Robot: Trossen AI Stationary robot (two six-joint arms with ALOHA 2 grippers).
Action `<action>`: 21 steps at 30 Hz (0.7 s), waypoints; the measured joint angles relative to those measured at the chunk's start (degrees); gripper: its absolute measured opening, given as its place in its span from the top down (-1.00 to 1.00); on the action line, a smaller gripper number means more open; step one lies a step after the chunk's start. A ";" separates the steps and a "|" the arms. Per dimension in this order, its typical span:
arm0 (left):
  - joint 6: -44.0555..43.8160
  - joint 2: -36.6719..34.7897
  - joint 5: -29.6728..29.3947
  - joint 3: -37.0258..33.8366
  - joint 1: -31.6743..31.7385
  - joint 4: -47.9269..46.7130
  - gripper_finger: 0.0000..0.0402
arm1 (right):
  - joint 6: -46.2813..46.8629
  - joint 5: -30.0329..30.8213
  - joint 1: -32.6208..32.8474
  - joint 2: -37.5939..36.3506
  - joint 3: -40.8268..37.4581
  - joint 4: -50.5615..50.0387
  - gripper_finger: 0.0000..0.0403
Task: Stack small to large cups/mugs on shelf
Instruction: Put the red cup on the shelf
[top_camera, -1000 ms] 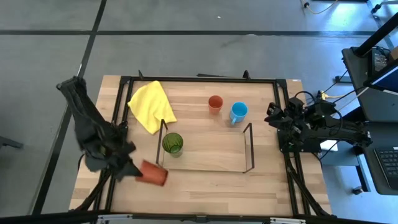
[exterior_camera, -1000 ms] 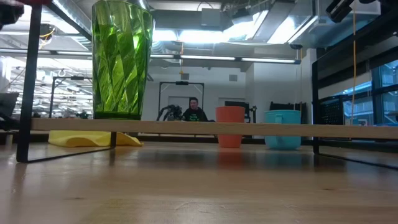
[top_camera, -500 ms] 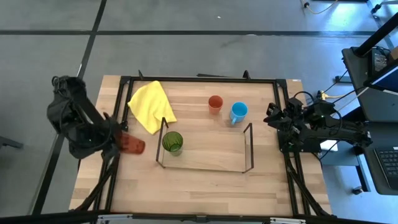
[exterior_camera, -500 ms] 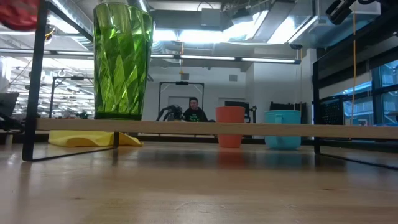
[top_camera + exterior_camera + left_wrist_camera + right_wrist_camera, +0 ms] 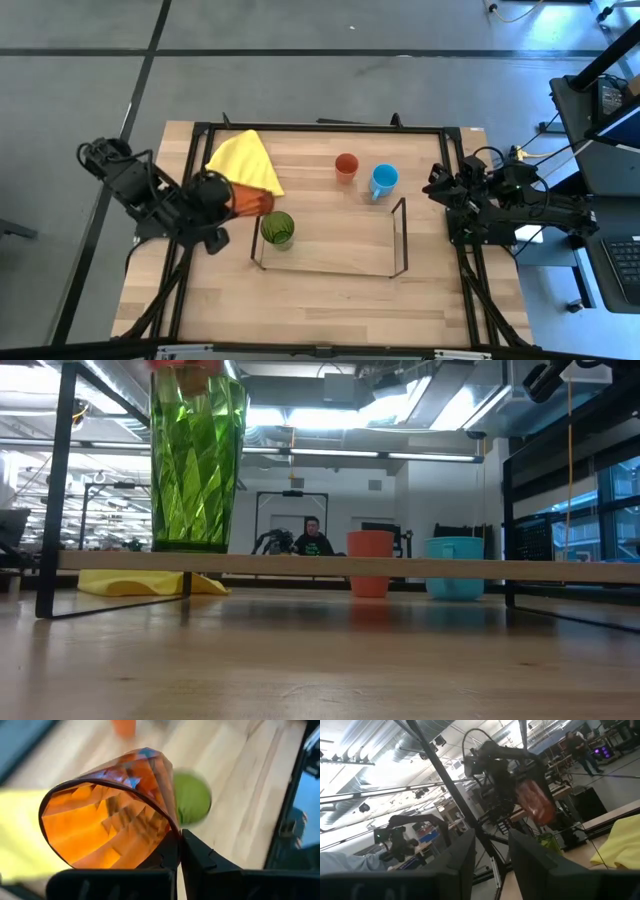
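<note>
My left gripper point(image 5: 228, 197) is shut on the red-orange patterned cup point(image 5: 248, 200), in the air by the shelf's left end, just beyond the green tumbler point(image 5: 277, 230). The tumbler stands upright on the left end of the wire shelf point(image 5: 330, 272). The plain orange cup point(image 5: 346, 166) and the light blue mug point(image 5: 382, 181) stand on the table beyond the shelf. My right gripper point(image 5: 440, 190) waits open at the table's right edge. My left gripper point(image 5: 179, 851) pinches the cup's wall at its rim point(image 5: 170, 827), one finger inside the mouth and one finger point(image 5: 202, 862) outside. The cup is lifted clear and lies on its side, its bottom pointing toward the table's right, above the tumbler's level.
A yellow cloth point(image 5: 243, 160) lies at the far left of the table, partly under the held cup. The black table frame point(image 5: 320, 128) runs around the table's edges. Bare wood lies on the shelf right of the tumbler and in front of the shelf.
My left gripper, shut on the patterned cup, has carried it up from near the table's front left, away toward the far edge, then right toward the green tumbler. The arm has turned about, and the cup now points right beside the shelf's left end.
</note>
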 joint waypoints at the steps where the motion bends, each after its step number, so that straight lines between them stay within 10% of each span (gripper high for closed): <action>1: 1.91 1.14 -1.53 2.14 0.60 0.24 1.00 | 0.14 -0.02 -0.01 0.00 0.00 0.00 0.41; 7: 14.36 7.51 -8.17 14.34 5.49 4.71 1.00 | 1.23 -0.44 0.00 0.00 0.00 -0.24 0.41; 21: 36.30 28.45 5.95 34.85 18.47 6.78 1.00 | 1.23 -1.79 0.00 0.00 0.00 -0.36 0.41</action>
